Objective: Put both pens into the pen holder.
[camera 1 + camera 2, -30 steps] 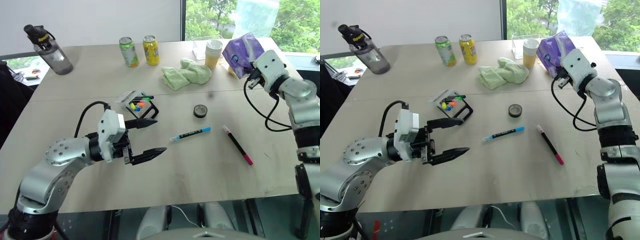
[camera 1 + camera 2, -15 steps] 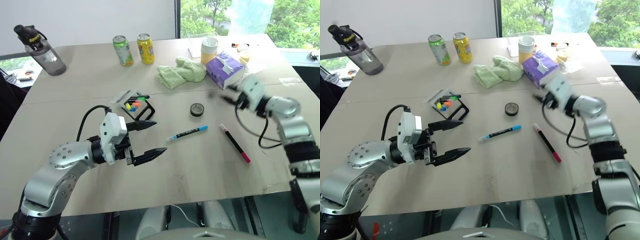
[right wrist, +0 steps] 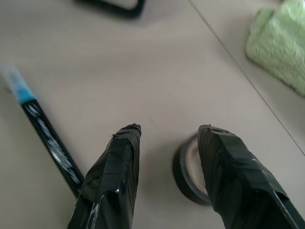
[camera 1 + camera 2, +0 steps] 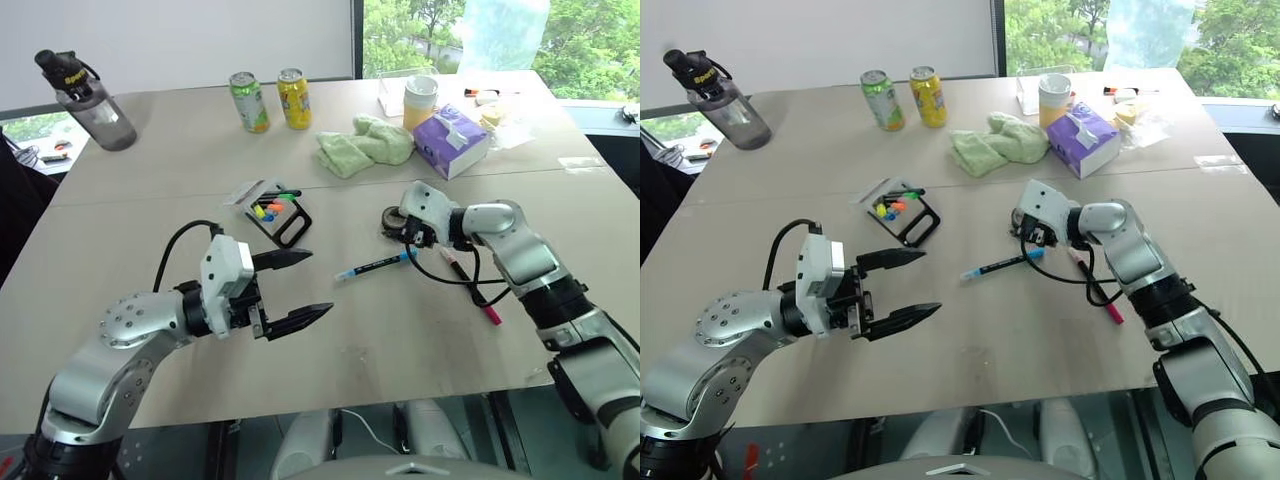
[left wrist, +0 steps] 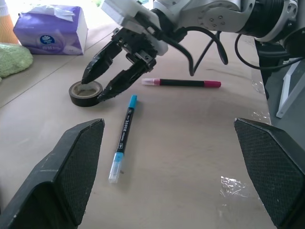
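Pens lie flat on the table (image 4: 120, 200). The blue pen (image 4: 375, 266) is in the middle, and the black pen (image 4: 470, 287) with pink ends is just past it on the right. The right gripper (image 5: 97, 86) hangs low over a small roll of black tape, next to the blue pen's end. Its fingers are apart and hold nothing. The left gripper (image 4: 305, 288) is wide open and empty too. The pen holder (image 4: 280, 215) sits behind it with short markers (image 4: 268, 210) inside.

Open counter (image 4: 400, 330) around blue pen (image 4: 377, 266); tape roll (image 4: 393, 217) crowding its far tip, right pincer (image 5: 99, 86) directly above.
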Robot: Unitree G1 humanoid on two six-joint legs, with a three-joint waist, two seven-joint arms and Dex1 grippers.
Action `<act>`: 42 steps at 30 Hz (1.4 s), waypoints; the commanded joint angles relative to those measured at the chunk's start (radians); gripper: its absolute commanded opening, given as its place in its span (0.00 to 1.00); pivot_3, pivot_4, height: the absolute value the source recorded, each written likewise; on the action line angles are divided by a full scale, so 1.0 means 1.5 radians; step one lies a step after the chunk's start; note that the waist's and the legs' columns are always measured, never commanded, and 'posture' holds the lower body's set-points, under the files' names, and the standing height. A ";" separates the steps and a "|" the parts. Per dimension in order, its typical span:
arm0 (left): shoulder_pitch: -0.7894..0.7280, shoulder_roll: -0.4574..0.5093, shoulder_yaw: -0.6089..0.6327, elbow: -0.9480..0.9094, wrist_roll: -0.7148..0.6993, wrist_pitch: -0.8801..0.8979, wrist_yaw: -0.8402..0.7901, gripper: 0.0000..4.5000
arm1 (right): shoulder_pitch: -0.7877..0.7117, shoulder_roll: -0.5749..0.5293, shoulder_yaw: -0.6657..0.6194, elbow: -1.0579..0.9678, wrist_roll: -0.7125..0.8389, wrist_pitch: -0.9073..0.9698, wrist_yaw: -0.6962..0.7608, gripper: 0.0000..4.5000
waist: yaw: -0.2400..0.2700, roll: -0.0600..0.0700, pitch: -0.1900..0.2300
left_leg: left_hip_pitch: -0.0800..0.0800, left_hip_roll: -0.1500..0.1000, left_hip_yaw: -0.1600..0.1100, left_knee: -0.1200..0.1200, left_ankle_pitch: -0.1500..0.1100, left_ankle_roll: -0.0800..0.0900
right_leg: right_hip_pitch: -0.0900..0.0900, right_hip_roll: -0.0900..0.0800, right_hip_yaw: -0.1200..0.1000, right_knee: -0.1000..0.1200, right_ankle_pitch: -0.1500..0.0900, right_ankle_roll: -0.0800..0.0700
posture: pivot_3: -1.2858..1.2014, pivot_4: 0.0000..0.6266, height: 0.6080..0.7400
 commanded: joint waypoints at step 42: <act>-0.009 -0.052 0.018 0.014 0.063 -0.024 0.082 1.00 | -0.021 0.008 -0.156 0.057 0.050 -0.129 -0.088 0.66 | -0.014 -0.001 -0.001 | -0.005 0.000 0.001 0.001 0.000 -0.001 | -0.006 0.000 0.000 0.002 0.000 0.000 | 0.52 0.24 1.00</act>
